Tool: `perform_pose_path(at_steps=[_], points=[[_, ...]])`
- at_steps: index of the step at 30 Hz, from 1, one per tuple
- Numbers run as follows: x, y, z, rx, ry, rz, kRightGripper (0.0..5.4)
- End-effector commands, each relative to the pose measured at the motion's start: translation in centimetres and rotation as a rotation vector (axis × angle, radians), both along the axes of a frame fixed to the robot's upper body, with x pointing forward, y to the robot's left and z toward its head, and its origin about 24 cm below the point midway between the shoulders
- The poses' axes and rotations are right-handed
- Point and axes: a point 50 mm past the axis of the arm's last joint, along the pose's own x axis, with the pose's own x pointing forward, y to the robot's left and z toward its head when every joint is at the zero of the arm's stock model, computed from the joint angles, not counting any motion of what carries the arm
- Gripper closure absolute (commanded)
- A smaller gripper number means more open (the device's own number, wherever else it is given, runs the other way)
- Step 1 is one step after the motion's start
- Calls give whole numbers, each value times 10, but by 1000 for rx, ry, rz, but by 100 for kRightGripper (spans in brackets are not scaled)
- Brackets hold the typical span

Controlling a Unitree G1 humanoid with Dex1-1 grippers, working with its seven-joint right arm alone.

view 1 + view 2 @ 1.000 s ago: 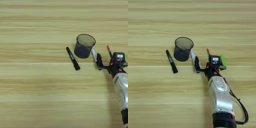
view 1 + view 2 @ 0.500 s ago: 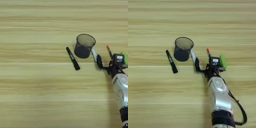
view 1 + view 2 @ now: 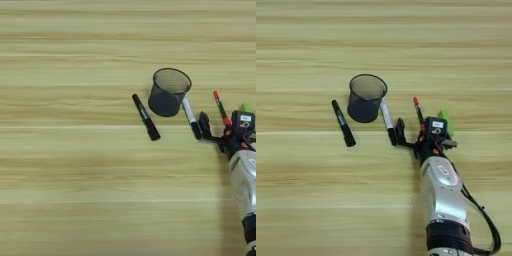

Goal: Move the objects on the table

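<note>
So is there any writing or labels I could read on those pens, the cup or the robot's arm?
A few: a small white label on the gripper housing, too small to read, a marking below it, and a printed band on the black marker.
White-barrelled marker, red pen, green block, mesh cup: no text shows.

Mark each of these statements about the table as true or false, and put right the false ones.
1. The black mesh cup stands upright with its mouth open to the top. True.
2. The black marker is inside the cup. False: it lies flat on the table, to the left of the cup.
3. The white marker lies just to the right of the cup. True.
4. The right gripper holds the black marker. False: the gripper is far from it, near the red pen and the white marker.
5. The green block lies on the left side of the table. False: it lies to the right, beside the gripper.
</note>
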Motion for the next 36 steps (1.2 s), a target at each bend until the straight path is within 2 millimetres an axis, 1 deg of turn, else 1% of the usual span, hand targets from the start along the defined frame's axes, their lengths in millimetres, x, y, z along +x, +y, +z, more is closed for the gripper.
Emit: perform_pose_path(at_steps=[1, 18, 22, 25, 26, 36], points=[[17, -6, 31, -59, -113, 13, 3], [16, -7, 21, -73, -60, 20, 3], [16, -6, 20, -62, -56, 28, 49], [17, -3, 17, 7, -48, 45, 75], [16, -2, 17, 16, -47, 48, 93], [16, 0, 18, 23, -46, 61, 197]])
